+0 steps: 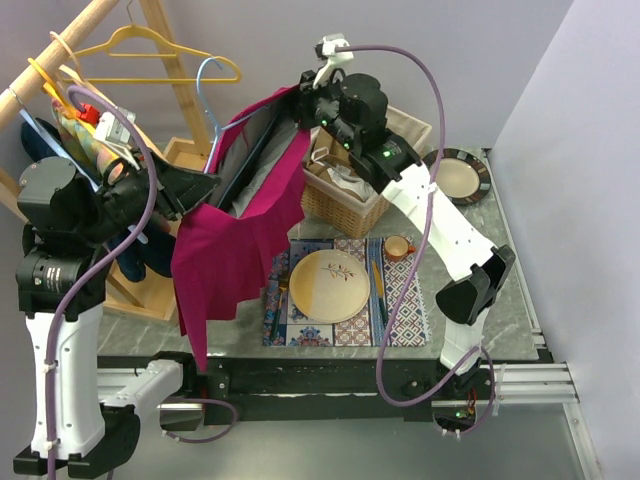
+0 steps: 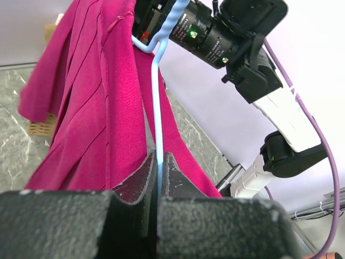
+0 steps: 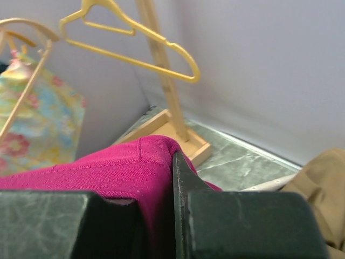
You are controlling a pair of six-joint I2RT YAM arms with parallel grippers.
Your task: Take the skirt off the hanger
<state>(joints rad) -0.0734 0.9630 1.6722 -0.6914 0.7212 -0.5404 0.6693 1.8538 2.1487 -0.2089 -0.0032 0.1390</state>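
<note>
Currently: left jaws clamped on blue hanger (image 2: 156,102) wire. Right jaws pinching skirt (image 3: 108,167) top edge; rest draped below, between both jaws. Step: grip taken. Next, likely: draw skirt off, hanger steadied.

A magenta ribbed-knit skirt (image 1: 238,235) hangs on a thin light-blue hanger (image 1: 218,120), its waistband pulled out in a slanted line from lower left to upper right and gaping to show a grey inside. The loose fabric falls in folds down to the near edge of the table. The hanger's slim blue stem runs upright beside the cloth and is pinched in the left gripper (image 2: 159,162), while the right gripper (image 3: 170,162) pinches a fold of the skirt's upper edge.
</note>
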